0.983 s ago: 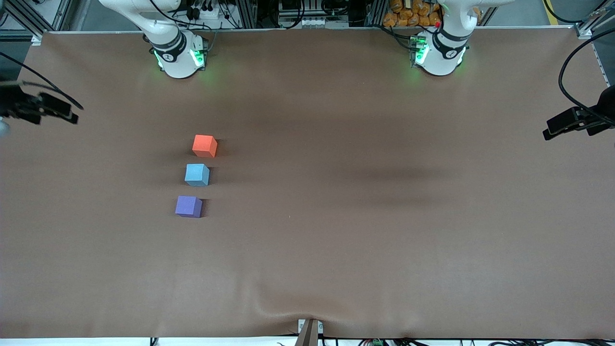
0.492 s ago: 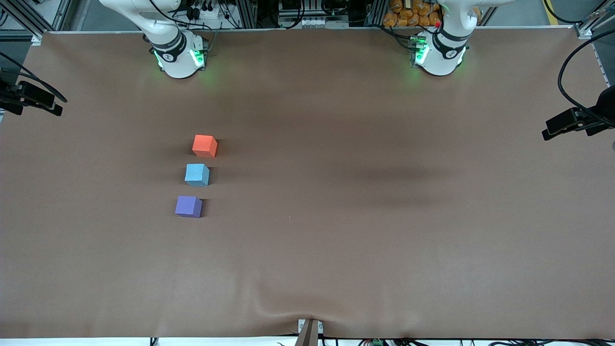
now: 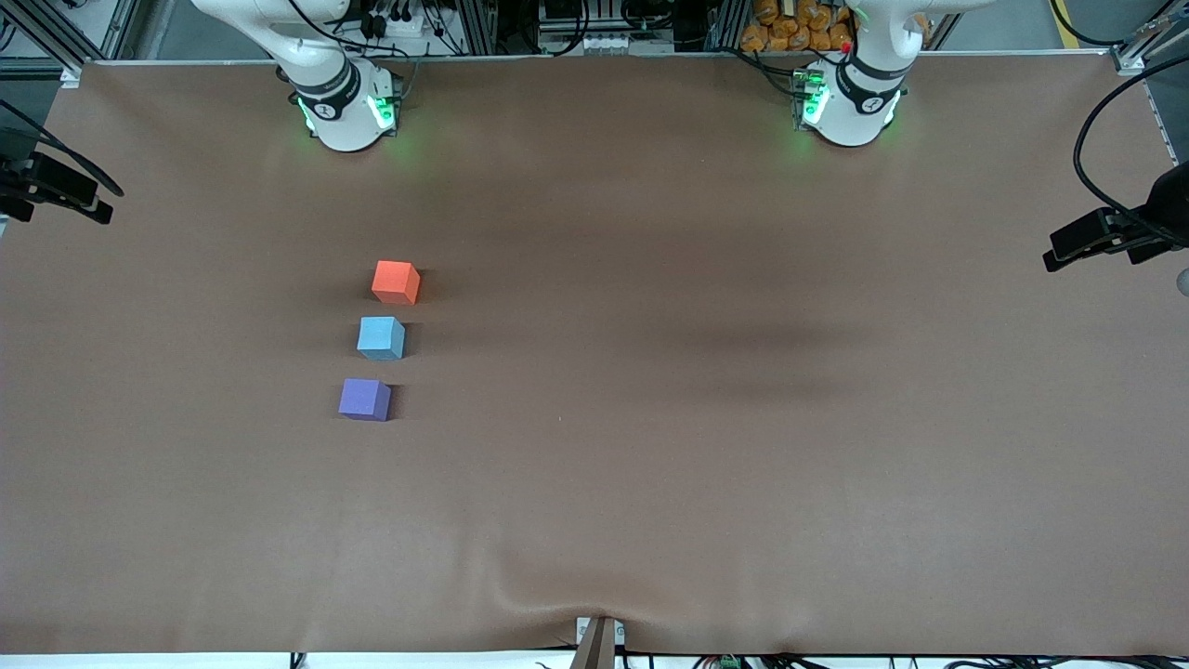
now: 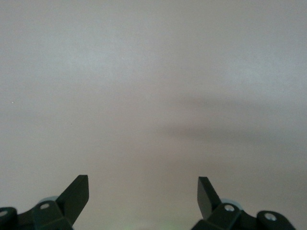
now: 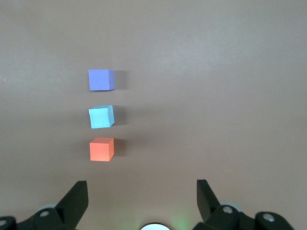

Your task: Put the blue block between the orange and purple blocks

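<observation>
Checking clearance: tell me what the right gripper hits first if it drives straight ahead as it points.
Probably bare table: the open right gripper points down at it, the orange block just off its line.

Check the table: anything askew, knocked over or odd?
Nothing major. The orange block, blue block and purple block sit flat in a row, apart, blue in the middle. The blue one is turned slightly against the other two in the right wrist view. The brown table cover has a ripple at the edge nearest the front camera.
</observation>
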